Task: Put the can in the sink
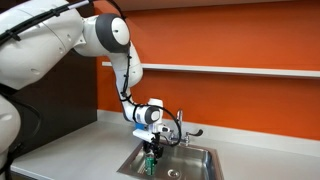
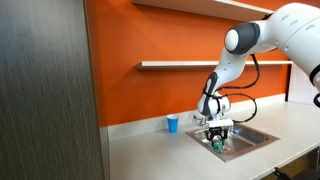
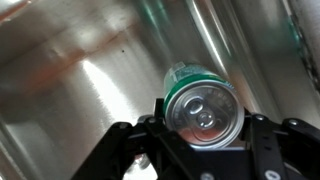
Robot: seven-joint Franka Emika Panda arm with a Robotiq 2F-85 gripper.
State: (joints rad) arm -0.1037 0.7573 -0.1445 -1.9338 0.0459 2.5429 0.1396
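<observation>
The green can (image 3: 200,105) with a silvery top sits between my gripper's fingers (image 3: 200,135) in the wrist view, its top facing the camera. The gripper (image 1: 150,158) is shut on the can (image 1: 150,164) and holds it low inside the stainless steel sink (image 1: 200,160), over the basin floor. In the exterior view from the counter side, the gripper (image 2: 216,138) and the can (image 2: 217,145) are inside the sink (image 2: 250,138). The steel basin wall (image 3: 80,70) fills the wrist view behind the can.
A chrome faucet with lever handles (image 1: 181,128) stands at the sink's rim behind the gripper. A small blue cup (image 2: 173,124) stands on the grey counter (image 2: 150,150) beside the sink. An orange wall with a shelf (image 2: 180,64) is behind.
</observation>
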